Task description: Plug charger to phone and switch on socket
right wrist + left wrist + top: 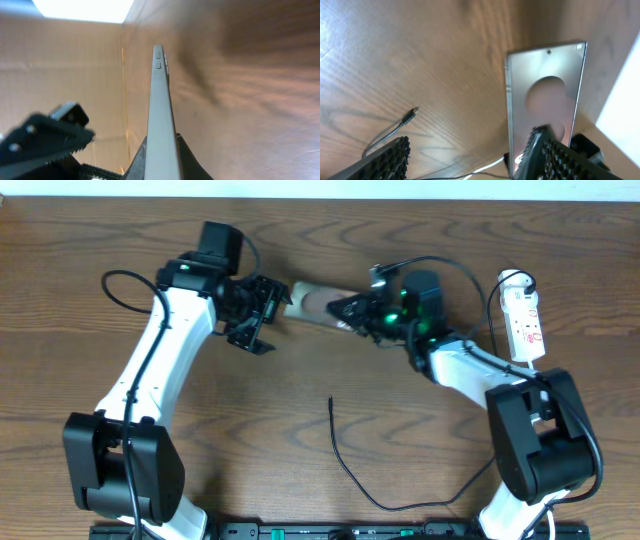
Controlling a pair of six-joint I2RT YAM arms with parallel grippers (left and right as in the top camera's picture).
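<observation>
The phone point(312, 301) is held up with its broad face tilted upward above the table at the back middle. My right gripper point(350, 310) is shut on its right end; the right wrist view shows the phone edge-on point(159, 100) between the jaws point(160, 152). My left gripper point(264, 314) is open just left of the phone. In the left wrist view its jaws point(470, 160) are wide apart, with the phone point(545, 90) next to the right finger. The charger point(345, 465) lies loose on the table, its plug tip point(331, 400) pointing away; the tip also shows in the left wrist view point(410, 115). The socket point(524, 315) lies at the far right.
The socket's white cord point(485, 167) shows in the left wrist view. The charger's cable curves right and passes under the right arm. My left gripper also shows in the right wrist view point(45, 137).
</observation>
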